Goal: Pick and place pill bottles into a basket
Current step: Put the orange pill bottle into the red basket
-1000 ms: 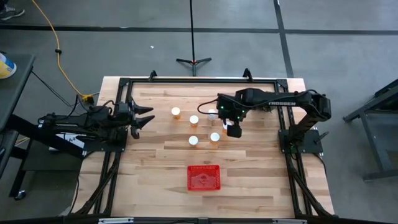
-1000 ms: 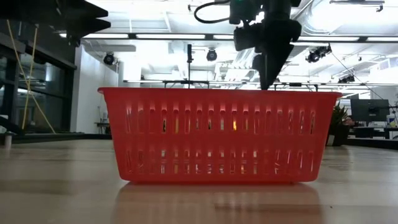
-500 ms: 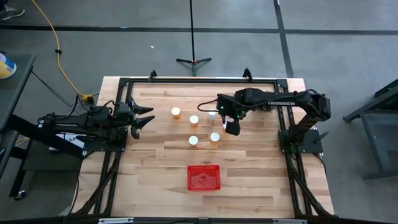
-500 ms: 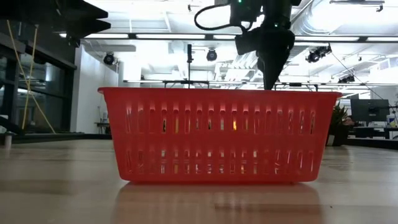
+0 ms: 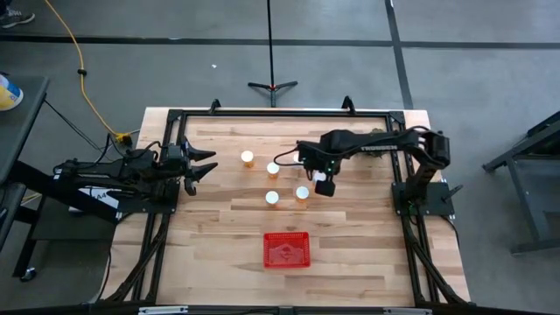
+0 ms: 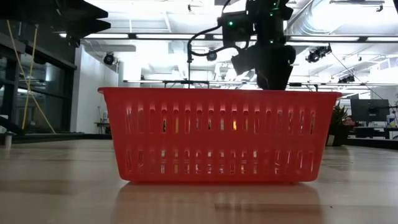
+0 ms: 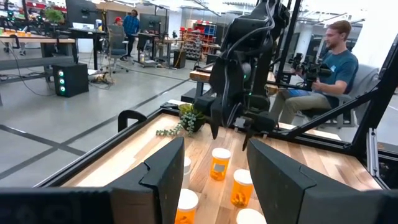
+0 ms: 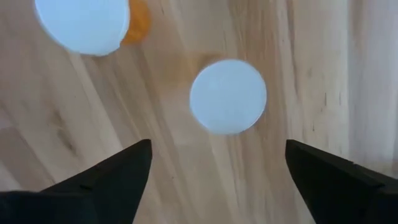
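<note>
Overhead, the right gripper (image 5: 323,182) hung above the middle of the wooden table (image 5: 219,229), its two dark wedge-shaped fingers (image 8: 106,180) spread wide and holding nothing. In the right wrist view a round white cap (image 8: 228,96) sat between and beyond those fingertips, on pale, straight-grained planks; a second cap (image 8: 81,25) with a sliver of orange body showed near it. From above, four pill bottles were plain, small orange cylinders under white caps: one (image 5: 302,193) just beside the gripper, one (image 5: 272,199) near it, and two farther back (image 5: 273,168) (image 5: 248,158). More could not be counted under the arm. The red plastic basket (image 5: 287,250), rectangular with slotted mesh walls, stood apart from them toward the table's front edge; no bottle showed in it from above. The left gripper (image 5: 201,165) waited at the table's left side, fingers parted and bare.
</note>
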